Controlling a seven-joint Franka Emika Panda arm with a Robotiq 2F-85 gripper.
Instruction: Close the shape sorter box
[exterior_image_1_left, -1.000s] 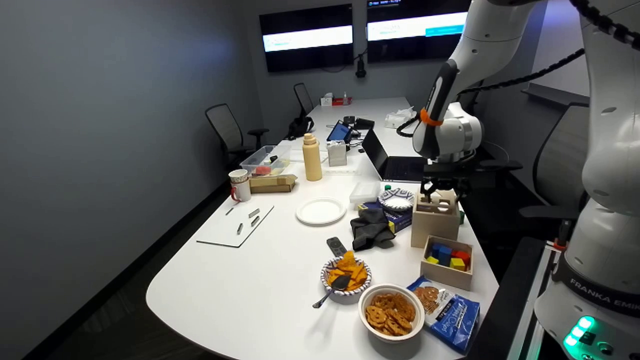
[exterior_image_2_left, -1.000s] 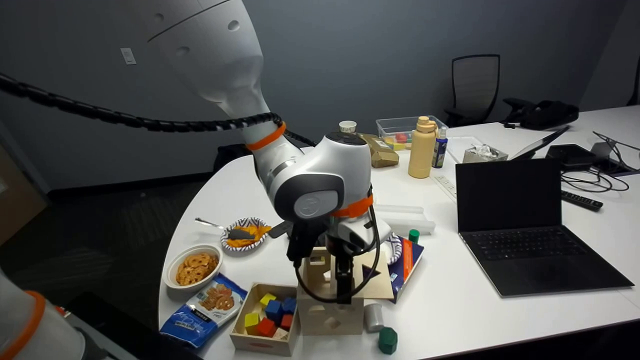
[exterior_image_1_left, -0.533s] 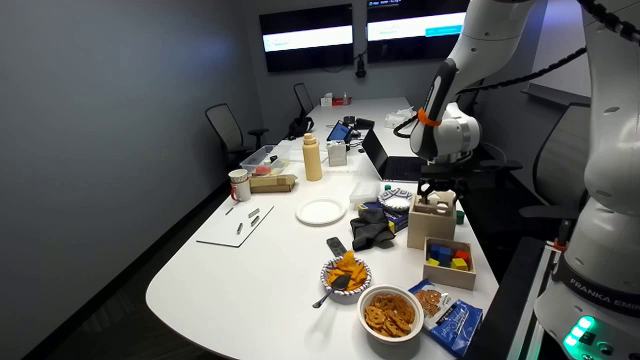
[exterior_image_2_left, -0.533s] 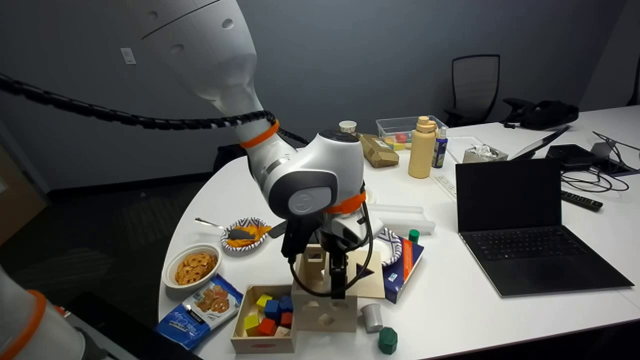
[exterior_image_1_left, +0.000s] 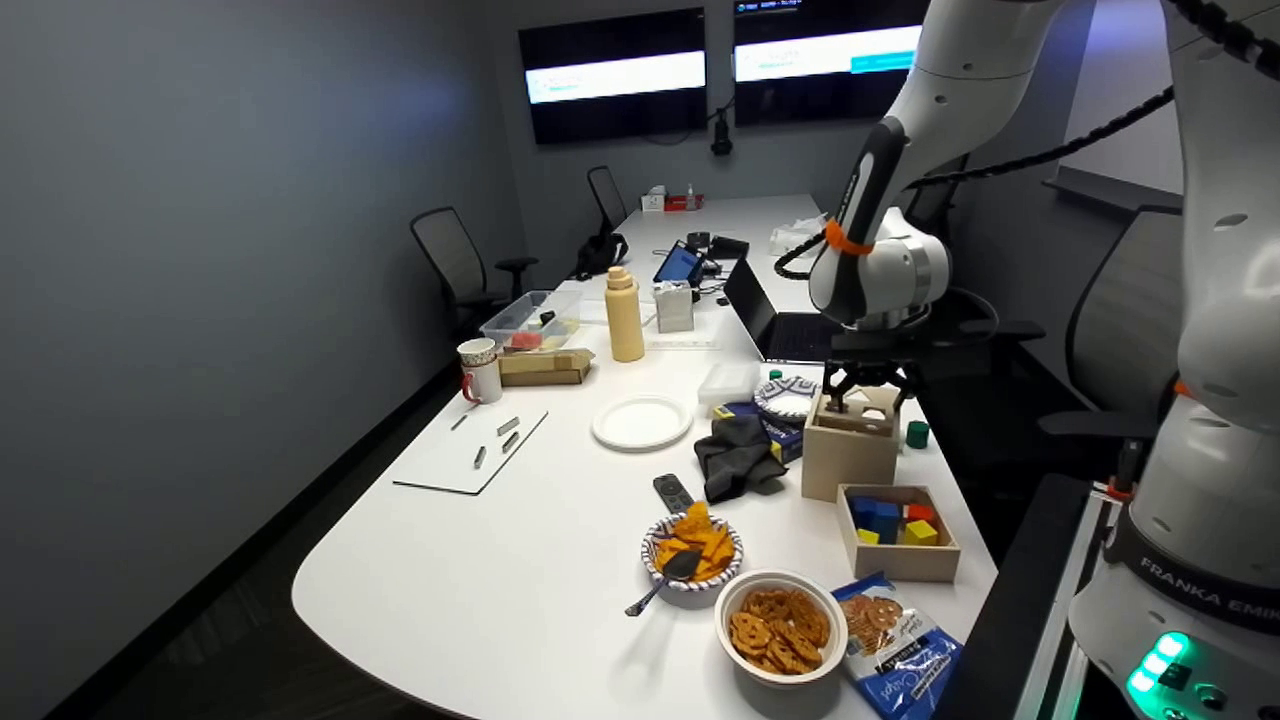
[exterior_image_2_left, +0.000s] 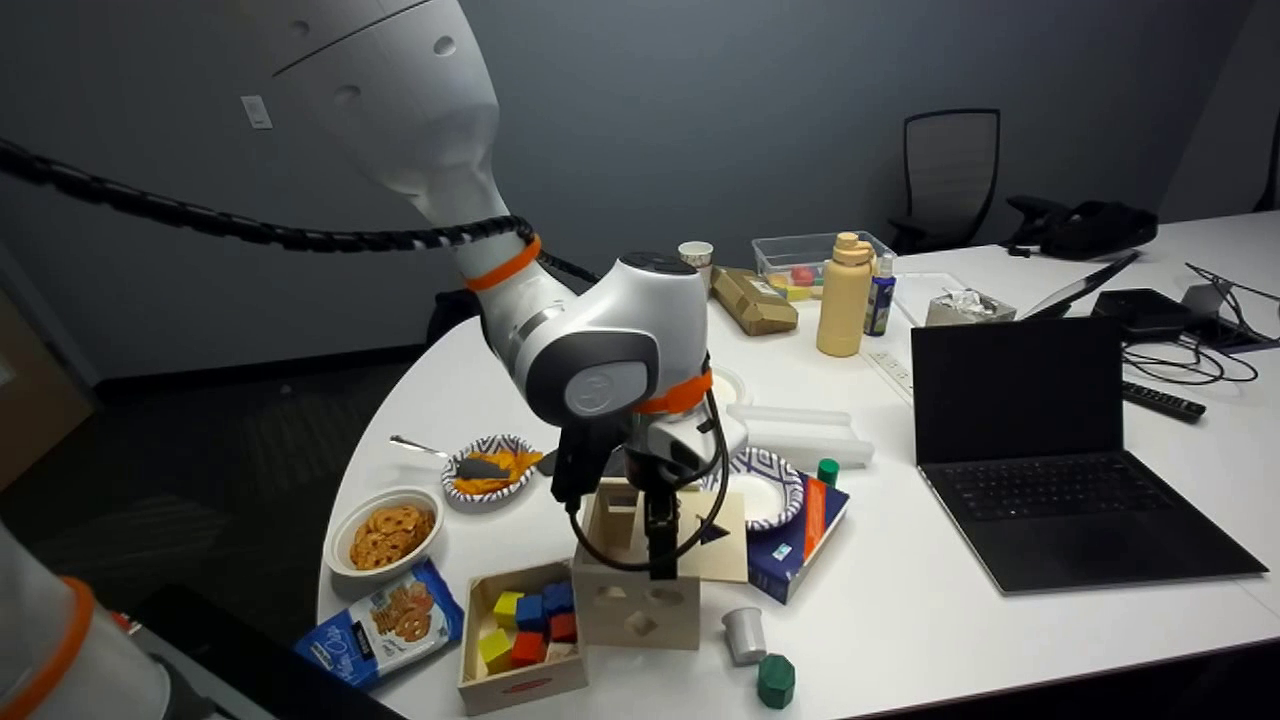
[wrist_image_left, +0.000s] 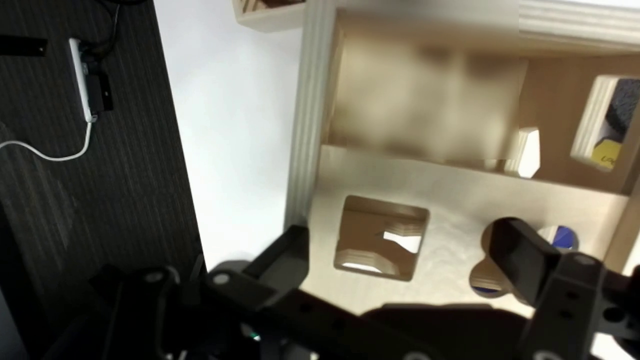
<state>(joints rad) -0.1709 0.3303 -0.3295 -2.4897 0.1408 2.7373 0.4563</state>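
Left to right in an exterior view: a wooden tray (exterior_image_2_left: 555, 682) of coloured blocks (exterior_image_2_left: 528, 650); just beside it the shape sorter box (exterior_image_2_left: 672, 627), a pale cube upright near the edge of the white table (exterior_image_1_left: 450, 570); then its lid (exterior_image_2_left: 722, 562), jutting past the box on the right, a triangular hole outside. I judge the closing part done: in the wrist view the lid covers some of the opening and leaves a wide gap. What remains, it seems, is sliding it leftward, towards the tray, until the gap goes. Above it the gripper (wrist_image_left: 404, 245) has its fingers spread wide, one by the box wall, one at a rounded hole; whether that tip reaches in, I cannot tell.

Elsewhere on the table, left to right: a white mug (exterior_image_1_left: 486, 385), a cardboard carton (exterior_image_1_left: 543, 376), a tan bottle (exterior_image_1_left: 625, 325), a paper plate (exterior_image_1_left: 642, 423), a bowl (exterior_image_1_left: 722, 577) of orange chips (exterior_image_1_left: 714, 545), a dark cloth (exterior_image_1_left: 740, 465), an open laptop (exterior_image_1_left: 750, 308). Around us, a grey wall (exterior_image_1_left: 220, 300), a mesh chair (exterior_image_1_left: 447, 252), two screens (exterior_image_1_left: 616, 76)
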